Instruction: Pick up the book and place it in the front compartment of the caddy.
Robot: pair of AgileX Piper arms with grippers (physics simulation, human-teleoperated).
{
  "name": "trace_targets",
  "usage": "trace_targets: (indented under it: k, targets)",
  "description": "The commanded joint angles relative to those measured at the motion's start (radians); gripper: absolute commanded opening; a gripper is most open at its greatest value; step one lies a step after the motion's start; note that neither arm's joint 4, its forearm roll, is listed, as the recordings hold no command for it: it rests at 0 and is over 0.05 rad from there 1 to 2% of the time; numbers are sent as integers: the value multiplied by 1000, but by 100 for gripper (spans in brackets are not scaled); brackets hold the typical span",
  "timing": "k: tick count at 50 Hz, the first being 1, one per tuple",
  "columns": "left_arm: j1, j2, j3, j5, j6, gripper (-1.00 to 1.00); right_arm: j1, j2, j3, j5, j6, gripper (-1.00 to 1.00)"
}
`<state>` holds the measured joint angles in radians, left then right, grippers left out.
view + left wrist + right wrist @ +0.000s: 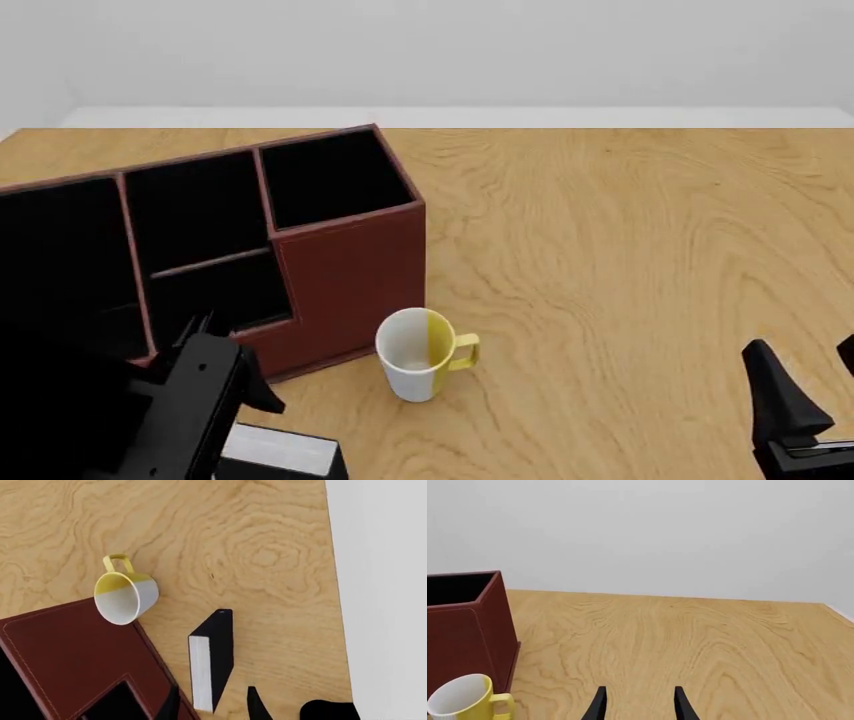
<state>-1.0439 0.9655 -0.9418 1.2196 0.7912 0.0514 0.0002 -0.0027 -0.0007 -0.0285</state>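
Front view, nearest first: the left arm's black gripper (200, 350) hangs over the counter's near-left corner, above the small thick black-covered book with white-grey page edges (274, 452), which lies on the wood at the near edge. Seen from the left wrist view, its jaws (212, 705) are spread apart on either side of the book (212, 660), gripping nothing. At the near-right corner the right gripper (801, 400) hovers over bare wood; the right wrist view shows its jaws (639, 705) parted and empty.

Just beyond the book stands a white-and-yellow ceramic mug with a yellow handle (422, 352), upright, close beside the near corner of the large reddish-brown leather-look caddy (350, 270). That organiser box fills the counter's left side, its black interior split into cells. Its small, shallower middle cell nearer the arms, the front compartment (200, 215), is separated by a low divider from a taller-walled cell behind it. The light wood-grain counter (627, 250) stretches to the far edge.
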Motion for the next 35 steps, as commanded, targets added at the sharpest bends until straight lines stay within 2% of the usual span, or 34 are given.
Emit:
trace_targets:
  k: [1,5,11,27,35]
  targets:
    - [93,14,-4,-2,71,100,-1,0,0,1,-5,100]
    - [127,32,5,-35,86,100,-3,0,0,1,-6,100]
    - [130,51,31,-89,73,100,-6,1,0,1,-7,100]
    - [70,77,157,-213,-22,100,-5,1,1,1,-12,100]
    - [59,86,196,-250,-42,100,-3,0,1,1,-13,100]
